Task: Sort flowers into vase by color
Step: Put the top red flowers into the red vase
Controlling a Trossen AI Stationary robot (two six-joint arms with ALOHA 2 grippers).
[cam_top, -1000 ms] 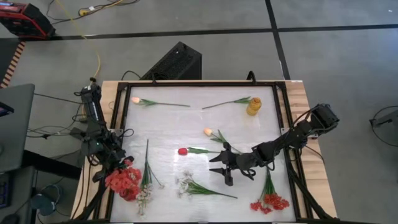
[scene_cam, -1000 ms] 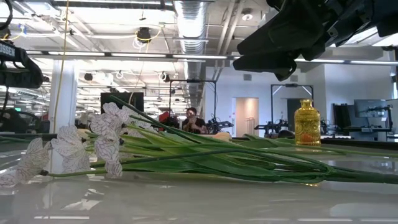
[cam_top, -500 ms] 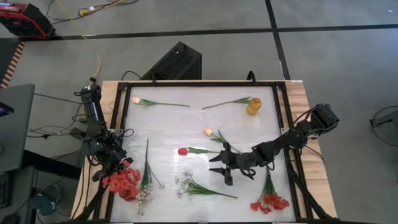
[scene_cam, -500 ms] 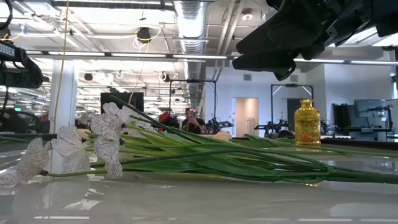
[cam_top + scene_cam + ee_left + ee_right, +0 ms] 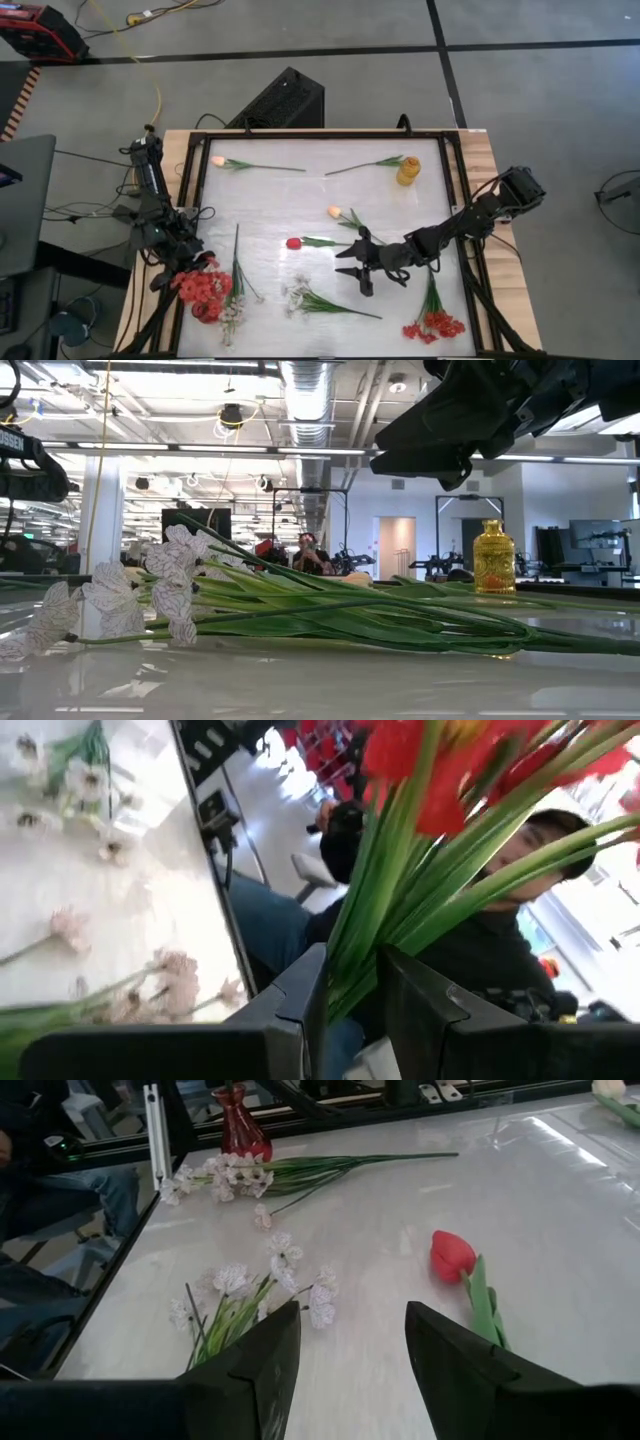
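Left gripper (image 5: 350, 995) positioned over the front-left corner of the table (image 5: 300, 200), fingers (image 5: 300, 1000) closed narrowly on the green stems of a red blossom cluster (image 5: 203, 289). Blossoms held above a red vase (image 5: 238, 1128) standing at that corner; whether stems had entered the vase could not be told. A seated person (image 5: 470, 920) visible past the table edge in the left wrist view.

Right gripper (image 5: 360, 270) hanging above the table's middle, fingers (image 5: 455, 1370) spread wide, nothing between them. Red tulip (image 5: 293, 243) lying flat just beside it, toward the left arm. White blossom spray (image 5: 298, 297) lying close by, nearer the front edge, stems pointing toward the right side.

Second white spray (image 5: 232, 318) lying along the left side next to the red vase. Second red blossom cluster (image 5: 432, 325) lying at the front-right corner. One peach-yellow tulip (image 5: 335, 211) lying near the centre, another (image 5: 218, 160) at the back left. Yellow vase (image 5: 407, 170) standing upright at the back right, a stem with a yellowish bud (image 5: 375, 164) lying up against it.
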